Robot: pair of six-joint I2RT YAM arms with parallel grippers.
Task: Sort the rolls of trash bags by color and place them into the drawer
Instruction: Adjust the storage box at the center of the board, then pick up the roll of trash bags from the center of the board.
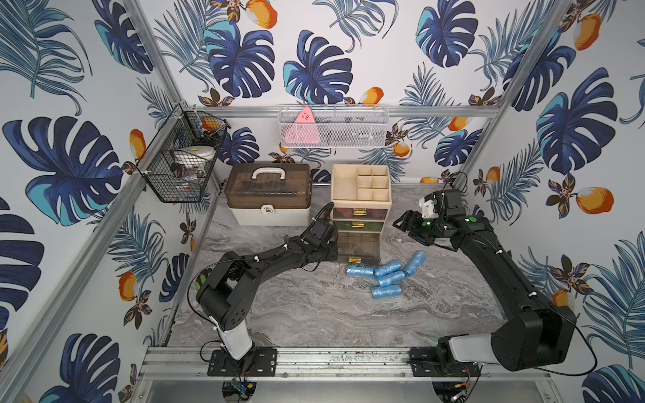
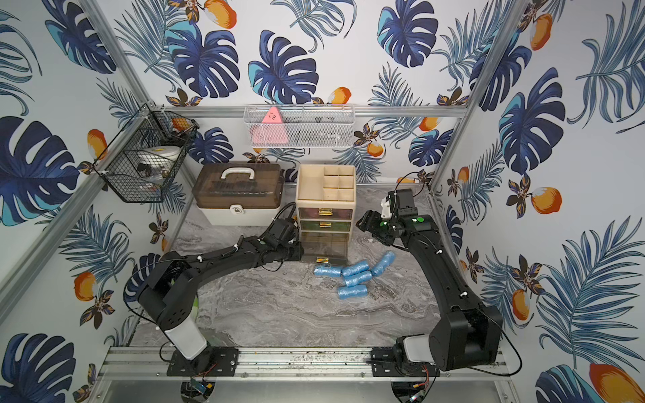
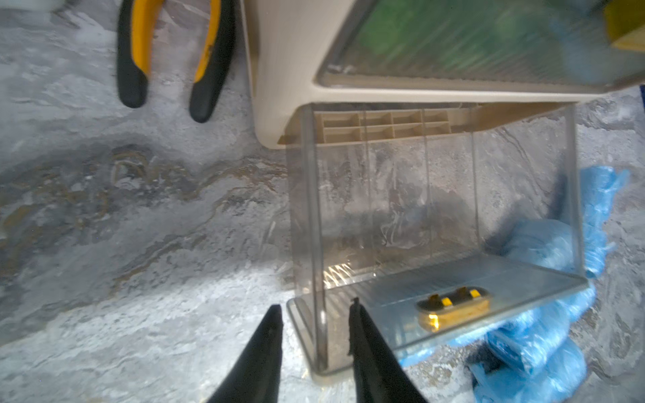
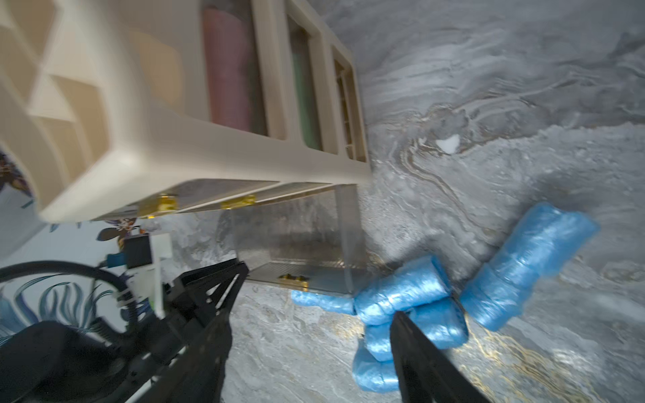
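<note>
Blue rolls (image 1: 388, 278) of crinkly plastic lie in a loose cluster on the grey marble table (image 1: 314, 314), several of them touching. Taking the back wall as twelve in both top views, they sit at about three o'clock from the table's middle. They are also at five o'clock from the front of the open bottom drawer (image 1: 357, 246), with the nearest roll just beside that front. This clear, smoky drawer is pulled out of the cream drawer unit (image 1: 343, 181), which stands at twelve o'clock on the table, and no rolls show inside it. Pink shows through the top drawer (image 1: 359, 211) and green through the middle drawer (image 1: 359, 225), both pushed in. The left gripper (image 3: 314, 308) is low at nine o'clock from the open drawer. Its fingers (image 3: 268, 335) stand a narrow gap apart, one on each side of the drawer's front corner wall, and daylight shows on both sides of that wall. The right gripper (image 4: 320, 290) hangs above the table at three o'clock from the drawer unit, with its fingers spread wide and nothing between them. Pliers (image 3: 167, 59) with yellow-and-black handles lie on the table beside the unit, and a brown-lidded toolbox (image 1: 268, 195) stands at nine o'clock from it.
</note>
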